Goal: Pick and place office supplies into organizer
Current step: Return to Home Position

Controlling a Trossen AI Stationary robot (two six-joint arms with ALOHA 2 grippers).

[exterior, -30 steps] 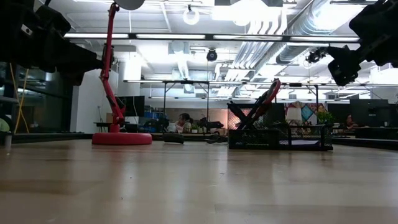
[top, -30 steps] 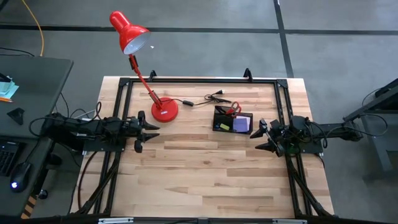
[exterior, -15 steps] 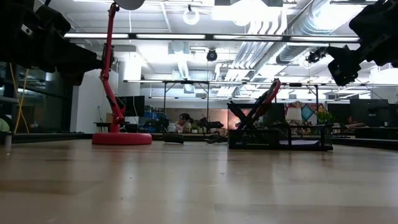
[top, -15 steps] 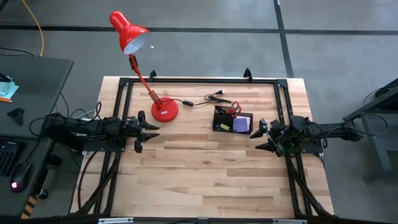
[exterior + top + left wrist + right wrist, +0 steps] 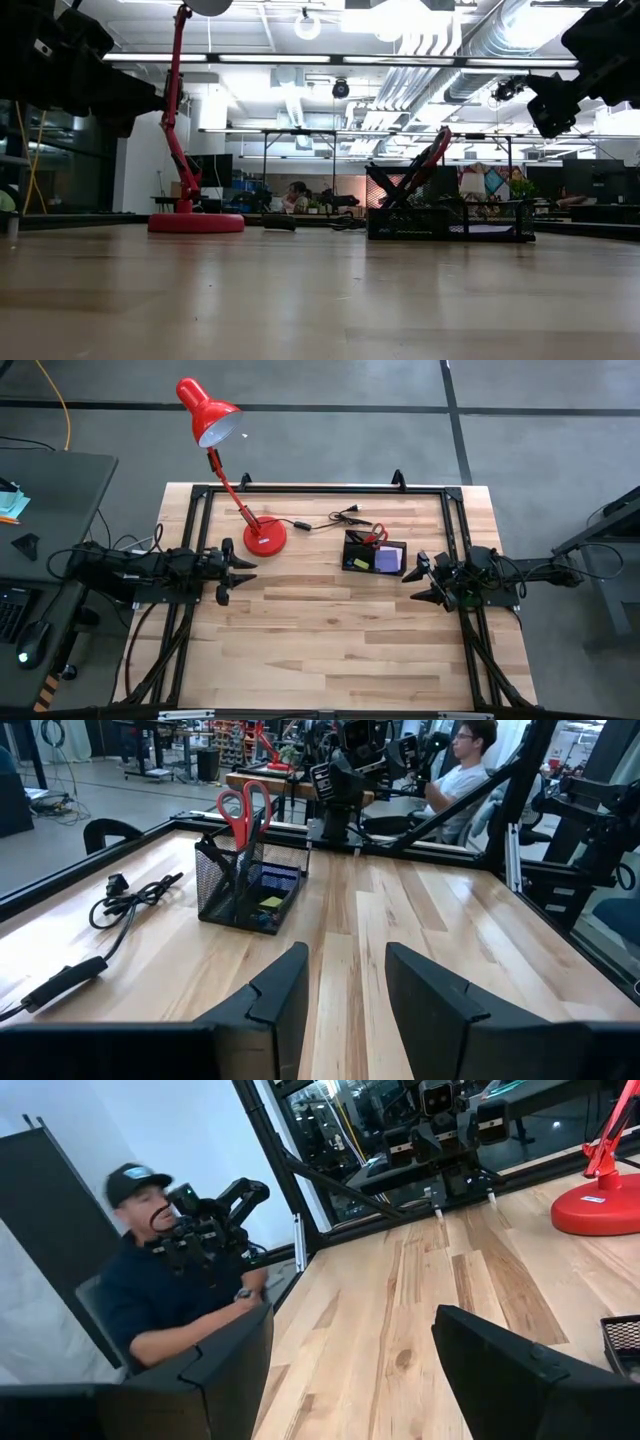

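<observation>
Front of table (image 5: 330,650): bare wood from the near edge up to the 2 arms, nothing lying on it.
Left gripper (image 5: 238,568): over the table's left side, level with the right one, tips pointing inward; its 2 fingers stand apart with nothing between them.
Right gripper (image 5: 413,580): over the right side, just beside the organizer's near right corner and not touching it; fingers spread wide, holding nothing.
Middle strip: open board between the 2 grippers, which are well apart.
Organizer (image 5: 222,895): black mesh tray, right of centre, toward the far edge, flat on the wood.
Taller section: red-handled scissors (image 5: 243,808) standing handles up, with dark pens (image 5: 212,850) leaning beside them.
Low section: violet note pad (image 5: 388,560) lying flat, a small yellow piece (image 5: 271,903) next to it.
Red lamp (image 5: 265,537): base left of the organizer, apart from it.
Black cable (image 5: 340,516): loose on the wood between the lamp base and the organizer, behind both.
Black frame (image 5: 320,491): rails along the far edge and both sides of the table.
Beyond: a seated person (image 5: 465,770) past the right edge.
</observation>
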